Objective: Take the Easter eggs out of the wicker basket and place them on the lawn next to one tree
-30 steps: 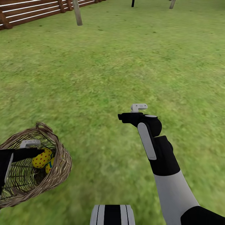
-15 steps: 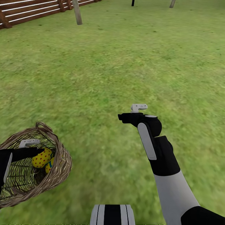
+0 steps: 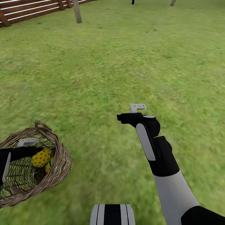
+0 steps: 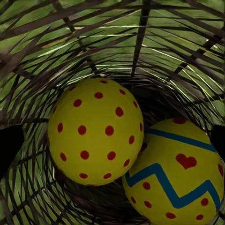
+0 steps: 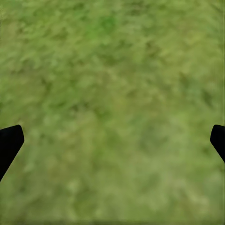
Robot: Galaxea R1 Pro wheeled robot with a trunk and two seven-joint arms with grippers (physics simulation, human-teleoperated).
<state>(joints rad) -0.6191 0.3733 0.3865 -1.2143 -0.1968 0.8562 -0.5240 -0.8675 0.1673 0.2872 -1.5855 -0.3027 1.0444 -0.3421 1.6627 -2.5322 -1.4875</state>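
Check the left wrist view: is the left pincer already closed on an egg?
No. The left pincer is spread wide inside the wicker basket, its dark fingertips clear of both Easter eggs.

This is a fenced garden outdoors, rendered in simulation. A wide flat lawn of mottled green grass [image 3: 125, 62] covers the ground as far as the head view reaches. A brown fence of horizontal wooden slats [image 3: 28, 11] borders it at the far left, and a grey-brown tree trunk [image 3: 77, 11] rises from the grass beside it.
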